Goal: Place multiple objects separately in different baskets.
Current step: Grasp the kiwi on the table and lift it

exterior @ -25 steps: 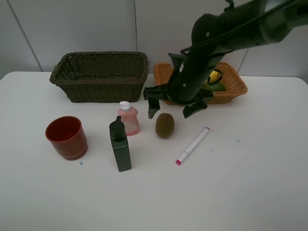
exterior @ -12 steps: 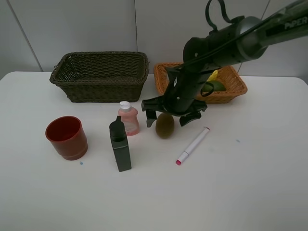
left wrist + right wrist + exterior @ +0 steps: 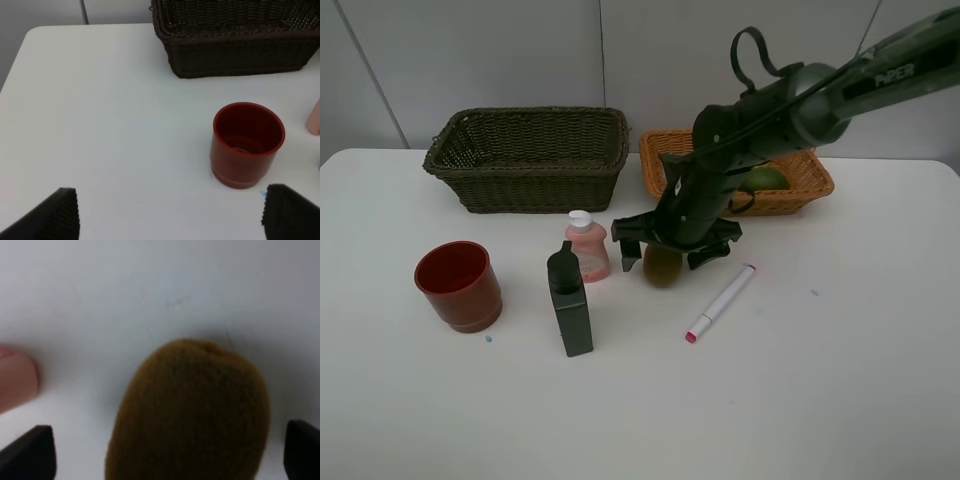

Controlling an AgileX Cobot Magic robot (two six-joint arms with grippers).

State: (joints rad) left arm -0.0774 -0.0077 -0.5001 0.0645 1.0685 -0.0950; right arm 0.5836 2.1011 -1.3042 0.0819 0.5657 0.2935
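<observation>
brown fuzzy kiwi [image 3: 662,268] is sitting on the white surface [image 3: 840,400], just beside the pink bottle [image 3: 588,248]. the right hand [image 3: 668,250] is hanging right over it, fingers spread wide and gripping nothing. in the right wrist view the kiwi is filling most of the gap between the two dark fingertips, with a sliver of white showing on each side.

so i'm reading this as the reach-to-grab step for the kiwi. it's probably heading for the orange-tan basket [image 3: 810,190], where a green lime [image 3: 767,178] is already lying. the dark olive basket [image 3: 527,158] is looking empty from this angle, though i can't see all of its floor.

next move, i'd guess: settle down a touch, close on the kiwi's sides, then lift straight up — that pink bottle is sitting close enough to get clipped.

the left hand [image 3: 172,217] is also spread apart and carrying nothing, hanging over bare surface near the red cup [image 3: 458,285].

the dark green bottle [image 3: 569,305] and the pink-tipped marker [image 3: 720,302] are waiting out on the surface too. the surface itself is looking plain matte white with a couple of tiny blue specks. behind it — just pale grey wall panels [image 3: 470,60].
</observation>
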